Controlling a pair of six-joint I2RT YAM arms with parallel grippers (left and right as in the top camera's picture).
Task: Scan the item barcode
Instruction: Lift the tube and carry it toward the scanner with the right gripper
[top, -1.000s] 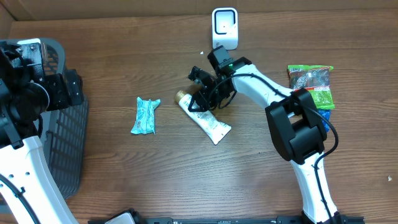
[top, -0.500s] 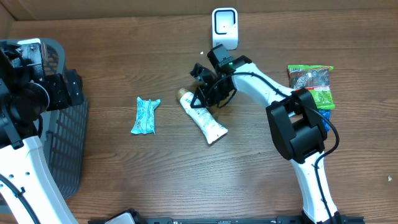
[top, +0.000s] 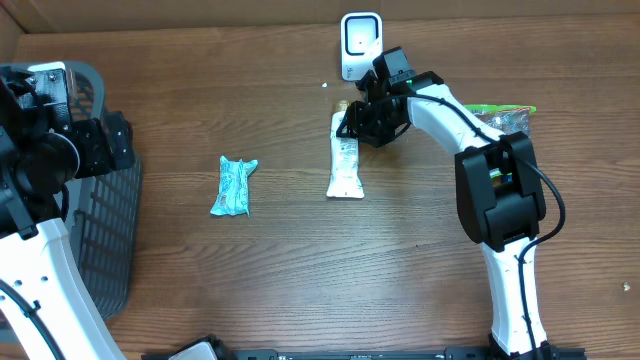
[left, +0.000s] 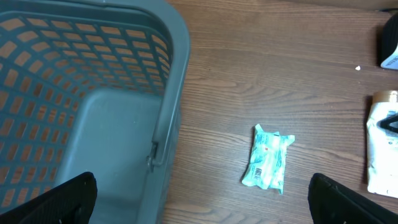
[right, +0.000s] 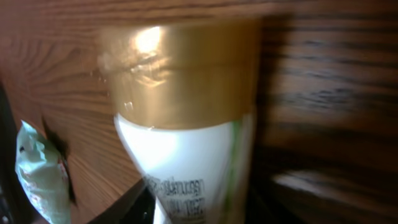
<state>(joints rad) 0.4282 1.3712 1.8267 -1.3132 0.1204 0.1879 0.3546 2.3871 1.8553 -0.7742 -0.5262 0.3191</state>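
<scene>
A white tube (top: 346, 160) with a gold cap (right: 180, 74) lies on the table, its cap end pointing at the white scanner (top: 360, 45). My right gripper (top: 362, 125) is at the cap end of the tube, just below the scanner. In the right wrist view the tube's white body (right: 186, 162) fills the gap between my dark fingers (right: 127, 205), which press on both sides; the picture is blurred. My left gripper (left: 214, 202) hangs wide open with nothing in it, above the basket's edge. A teal packet (top: 233, 186) lies left of the tube.
A grey mesh basket (top: 105, 240) stands at the left edge, its rim (left: 174, 93) close under the left gripper. A green snack bag (top: 505, 122) lies at the right, partly behind the right arm. The teal packet (left: 268, 165) is between the basket and the tube.
The right gripper has moved up and right toward the scanner. The tube came with it, swinging from a diagonal lie to a straight one with its cap near the scanner. Left arm unchanged.
</scene>
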